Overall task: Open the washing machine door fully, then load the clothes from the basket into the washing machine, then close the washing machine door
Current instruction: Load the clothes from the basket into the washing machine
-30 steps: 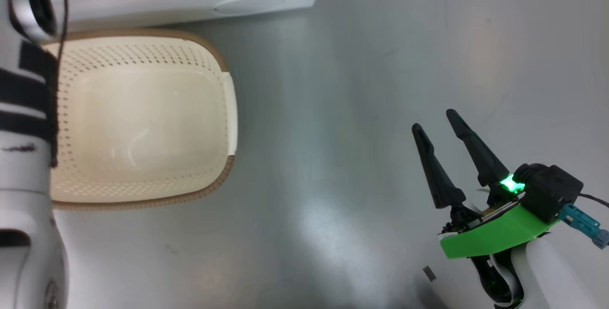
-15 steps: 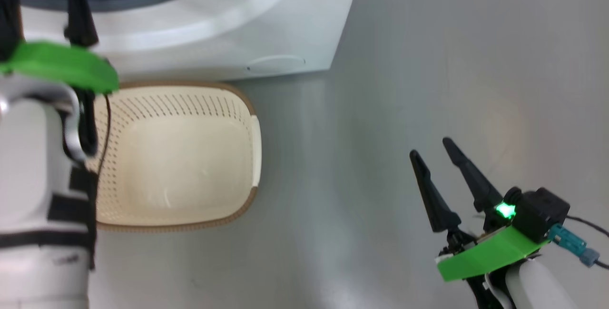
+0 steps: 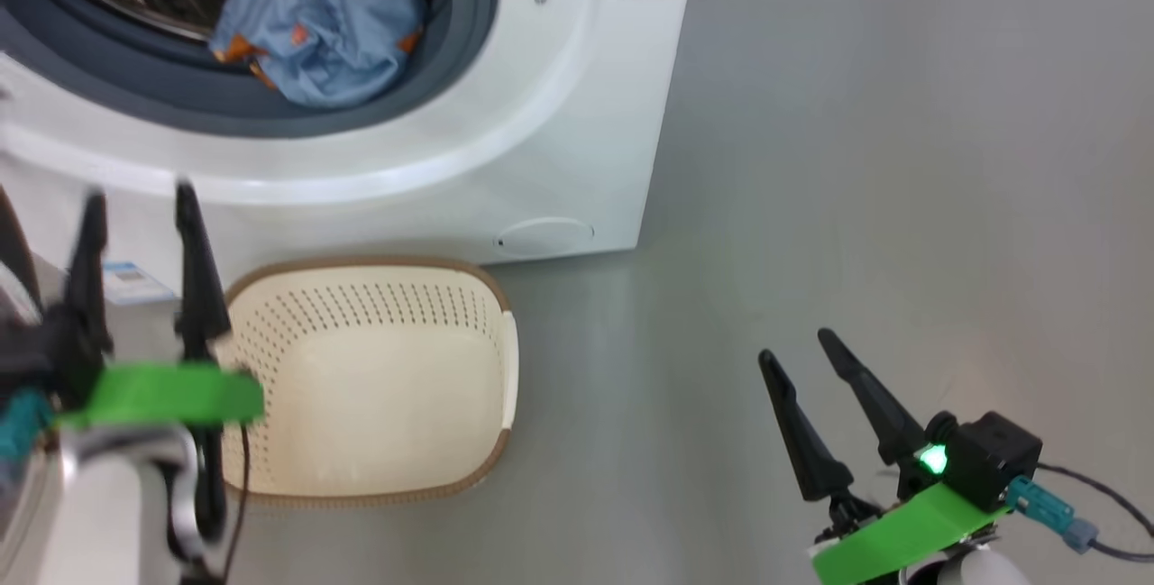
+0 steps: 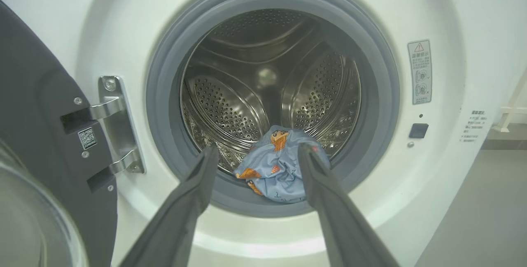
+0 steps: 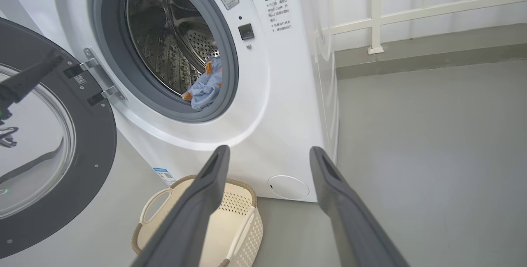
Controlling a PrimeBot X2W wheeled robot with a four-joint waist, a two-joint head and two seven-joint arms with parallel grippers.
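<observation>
Far left first: the washing machine door is swung wide open, glossy black frame and glass bowl hanging off to the left of the washing machine on its metal hinge.

Next over is the left gripper. Its two dark fingers are spread wide with nothing between them, so it's open and empty. In the head view it sits in front of the machine's lower front panel, over the left edge of the basket. In its own wrist view the fingers point straight at the round opening.

In that opening are the clothes, a crumpled light blue bundle with orange cartoon prints. It's low at the front of the perforated steel drum and lying partly on the grey rubber gasket. Can't tell if it's one piece or two, it's all bunched up.

The basket sits on the floor just in front of the machine, below the opening, with its cream solid bottom showing. The round white cap is on the machine's bottom right corner, just past the basket's far rim.

Way off to the right, the right gripper hangs over bare grey floor, well apart from the basket. Its fingers are also spread and gripping nothing. Its wrist view catches a white railing behind the machine.
</observation>
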